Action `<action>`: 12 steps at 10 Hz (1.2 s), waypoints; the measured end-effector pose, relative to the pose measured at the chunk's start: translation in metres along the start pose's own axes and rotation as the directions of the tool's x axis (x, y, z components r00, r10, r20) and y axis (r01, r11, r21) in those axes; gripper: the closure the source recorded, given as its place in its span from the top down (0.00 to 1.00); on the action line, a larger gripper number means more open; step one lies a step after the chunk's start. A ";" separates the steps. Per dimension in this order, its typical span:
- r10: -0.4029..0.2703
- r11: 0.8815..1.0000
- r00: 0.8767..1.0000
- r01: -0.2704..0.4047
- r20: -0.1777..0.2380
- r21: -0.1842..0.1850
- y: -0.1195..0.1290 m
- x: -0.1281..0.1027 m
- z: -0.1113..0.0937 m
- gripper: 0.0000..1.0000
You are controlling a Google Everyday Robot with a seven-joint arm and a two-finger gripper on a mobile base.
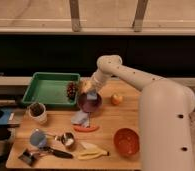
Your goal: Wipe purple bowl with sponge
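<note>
Gripper: I see the gripper [88,90] over the far rim of the bowl [89,102], jaws pressed together.
Sponge: light-blue bit [92,95] at its tip, inside the bowl.
Bowl: mid-table, just right of the tray [50,89].
Cloth: cloth [81,118] just in front.

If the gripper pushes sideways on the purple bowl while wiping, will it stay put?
Probably not firmly. The purple bowl sits loose on the smooth wooden table, so it may slide. Its deep, round shape suggests it could tip if pressed near the rim. The gripper, shut, is at its upper rim.
</note>
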 end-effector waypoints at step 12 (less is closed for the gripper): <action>0.092 0.992 0.994 -0.087 -0.054 0.091 -0.029 0.002 -0.021 0.00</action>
